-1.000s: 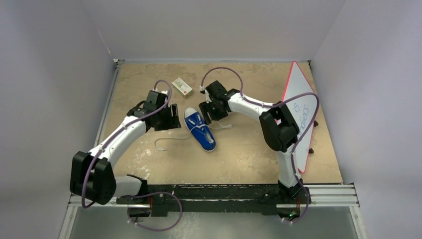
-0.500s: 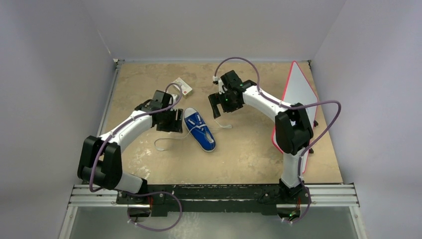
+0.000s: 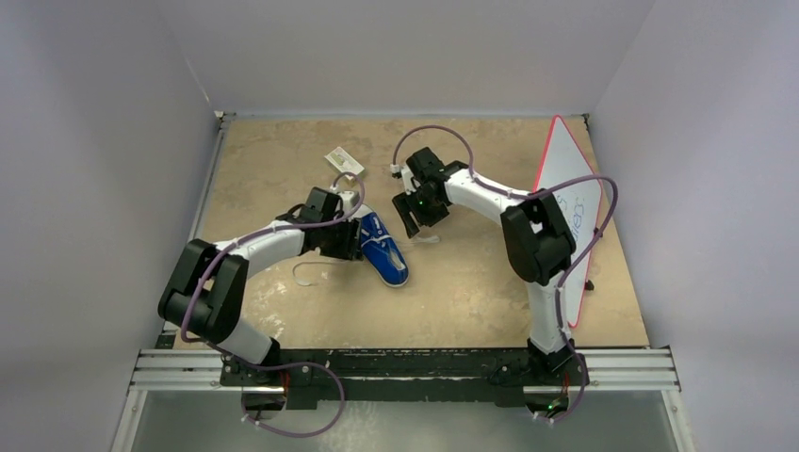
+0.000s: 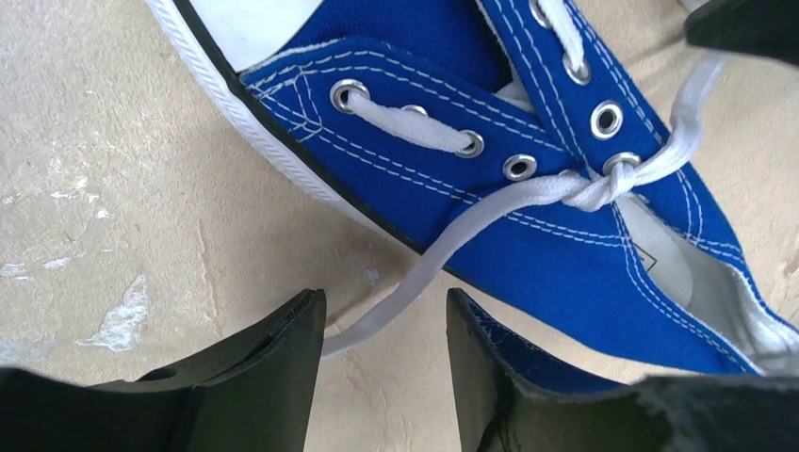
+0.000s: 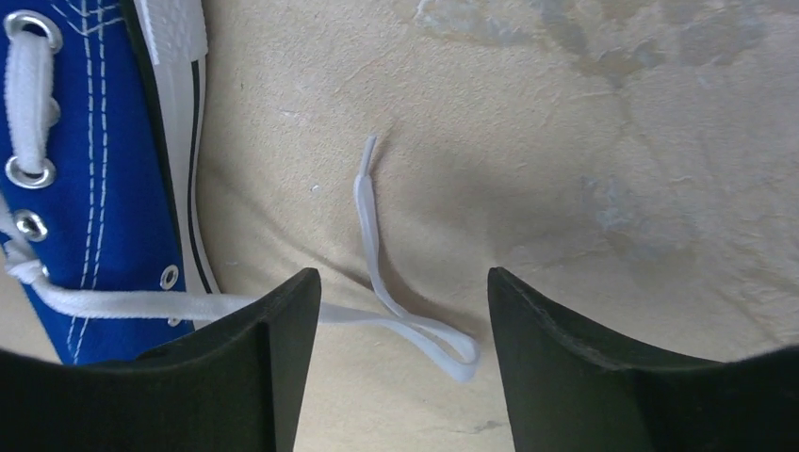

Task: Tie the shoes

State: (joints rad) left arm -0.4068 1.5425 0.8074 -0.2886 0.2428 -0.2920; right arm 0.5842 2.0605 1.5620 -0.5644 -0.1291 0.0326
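Fingers first: my left fingers [image 4: 269,363] stand narrowly parted and hold nothing. They are set low so that the left lace [image 4: 490,212] runs straight through the gap between them, which I read as lined up for a pinch. My right fingers [image 5: 254,367] are spread wide, also empty, hovering over the right lace [image 5: 372,235]. Its slack end lies folded back in a loose loop on the tabletop [image 5: 612,141], just beside the white sole [image 5: 188,169]. The wide spread makes sense to me, since the fold is broad and flat and needs straddling. Both laces meet at a single crossing [image 4: 595,193] on top of the blue sneaker [image 3: 386,259], so I judge the first half-knot made and the bow not yet begun. From above, the sneaker lies around the middle of the tabletop, a little left, with the left arm [image 3: 273,240] reaching to its left side and the right arm [image 3: 481,193] to its right. The left lace's tail trails off left and near. A small white box [image 3: 344,162] sits farther back, well apart, and a red-edged whiteboard [image 3: 565,202] stands at the right.
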